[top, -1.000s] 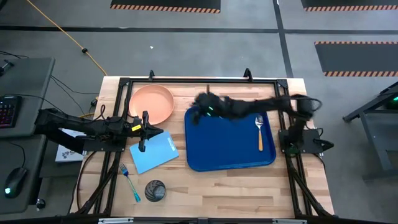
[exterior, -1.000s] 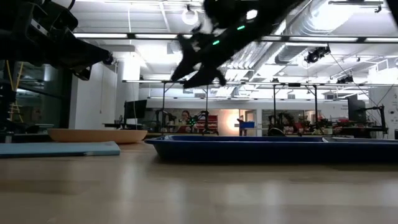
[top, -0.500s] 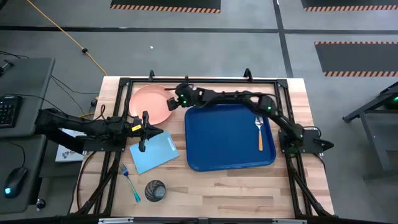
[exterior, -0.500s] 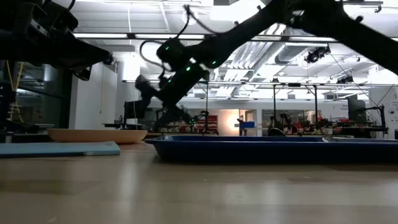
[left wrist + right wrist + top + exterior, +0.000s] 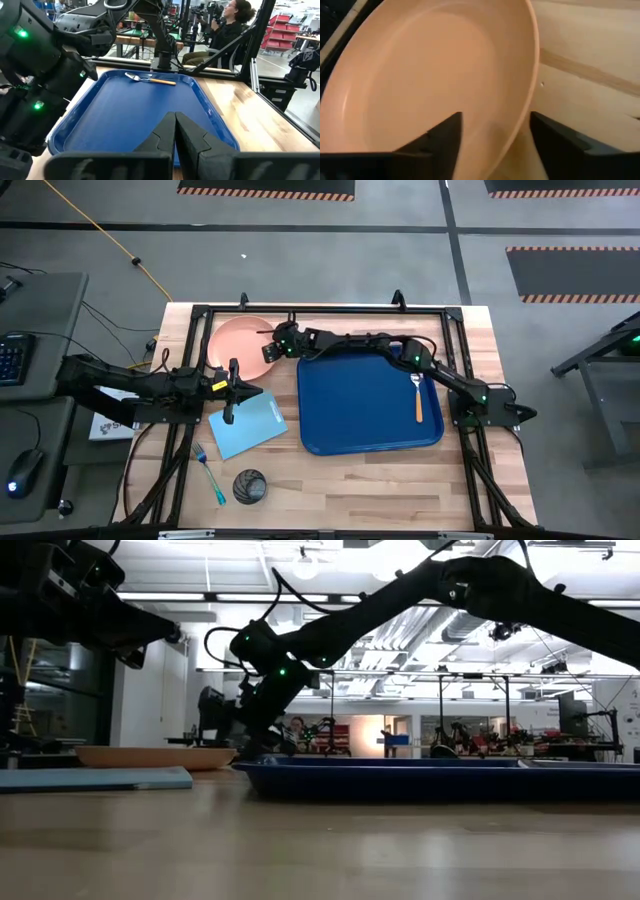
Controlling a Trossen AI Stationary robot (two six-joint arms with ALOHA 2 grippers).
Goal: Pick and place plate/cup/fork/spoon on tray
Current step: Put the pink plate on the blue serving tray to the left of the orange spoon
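The peach-orange plate (image 5: pixel 240 348) rests on the table at the far left. My right gripper (image 5: pixel 272 346) is open at the plate's right rim (image 5: pixel 522 115), one finger over the plate's inside (image 5: pixel 437 137) and one outside it (image 5: pixel 560 137). I cannot tell whether they touch the rim. The dark blue tray (image 5: pixel 370 405) lies mid-table with the orange-handled spoon (image 5: pixel 418 395) on its right part. My left gripper (image 5: pixel 232 392) is shut and empty, raised above the table left of the tray (image 5: pixel 150 115). The blue-teal fork (image 5: pixel 208 472) and the dark grey cup (image 5: pixel 249 486) lie near the front left.
A light-blue flat sheet (image 5: pixel 247 426) lies between the plate and the cup, just left of the tray. My right arm (image 5: pixel 380 345) stretches over the tray's far edge. A person (image 5: pixel 227 25) shows in the room beyond the table. Bare wood lies in front of the tray.
My right gripper has gone toward the table's left edge and down, from above the tray's far left corner to the plate's right rim. The plate, the tray and my left arm have kept still.
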